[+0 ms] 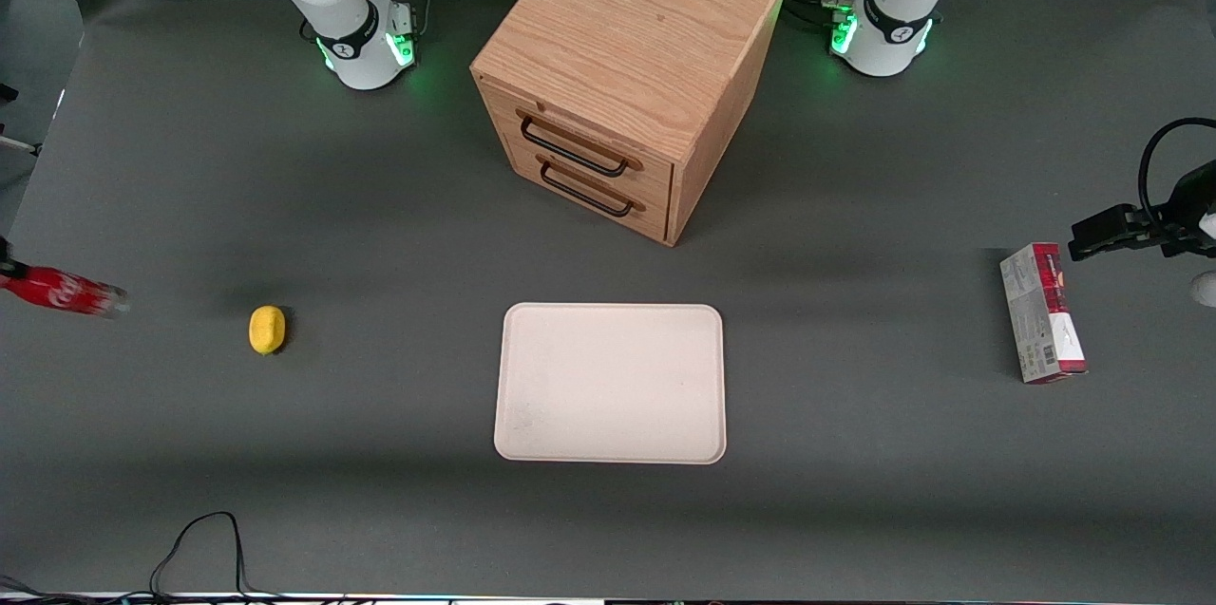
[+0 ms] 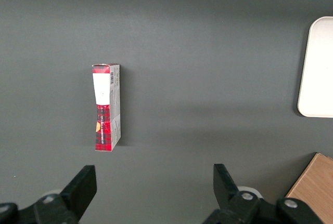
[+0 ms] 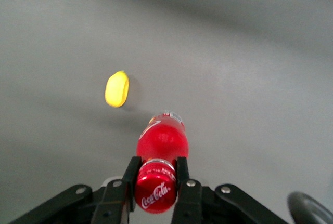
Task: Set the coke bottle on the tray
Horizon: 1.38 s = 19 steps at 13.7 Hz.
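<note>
The coke bottle (image 1: 59, 292) is a slim red bottle with a white script logo, held roughly upright in the air at the working arm's end of the table. My gripper (image 3: 156, 171) is shut on it, one black finger on each side of the neck just below the red cap (image 3: 155, 194). The bottle's body (image 3: 162, 140) points away from the wrist, its clear base down toward the table. In the front view only a dark bit of the gripper (image 1: 6, 263) shows at the frame's edge. The cream-white tray (image 1: 521, 439) lies flat mid-table, bare, well apart from the bottle.
A small yellow lemon-like object (image 1: 267, 330) (image 3: 116, 89) sits between the bottle and the tray. A wooden two-drawer cabinet (image 1: 627, 64) stands farther from the camera than the tray. A red-and-white carton (image 1: 1042, 312) (image 2: 106, 107) lies toward the parked arm's end. A black cable (image 1: 199, 538) loops at the table's near edge.
</note>
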### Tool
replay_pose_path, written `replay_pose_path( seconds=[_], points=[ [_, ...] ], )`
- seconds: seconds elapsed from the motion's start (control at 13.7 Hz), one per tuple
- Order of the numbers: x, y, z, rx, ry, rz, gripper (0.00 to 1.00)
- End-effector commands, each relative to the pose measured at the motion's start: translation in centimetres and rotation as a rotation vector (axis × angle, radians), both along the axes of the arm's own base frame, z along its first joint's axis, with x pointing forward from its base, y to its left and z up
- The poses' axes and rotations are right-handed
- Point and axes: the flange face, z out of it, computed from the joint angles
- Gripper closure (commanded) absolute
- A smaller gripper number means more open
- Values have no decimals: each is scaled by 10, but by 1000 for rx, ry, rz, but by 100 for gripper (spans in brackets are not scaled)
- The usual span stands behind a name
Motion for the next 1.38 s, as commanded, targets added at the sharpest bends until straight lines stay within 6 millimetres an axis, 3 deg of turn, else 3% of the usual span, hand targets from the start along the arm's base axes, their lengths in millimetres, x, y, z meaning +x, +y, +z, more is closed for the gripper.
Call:
replay_pose_path(
  seconds=[0.0, 0.15, 0.36, 0.51, 0.8, 1.02, 1.09, 1.31],
  points=[
    [-7, 8, 75, -61, 1, 13, 91],
    [-12, 16, 103, -75, -6, 22, 91],
    [-5, 34, 105, -67, -8, 53, 91],
    [18, 87, 102, -68, -10, 85, 91],
    [53, 237, 95, -74, -11, 83, 91],
    [69, 363, 93, -107, -50, 116, 92],
    [70, 406, 89, -110, -64, 130, 92],
    [58, 508, 73, -25, -66, 95, 92]
  ],
)
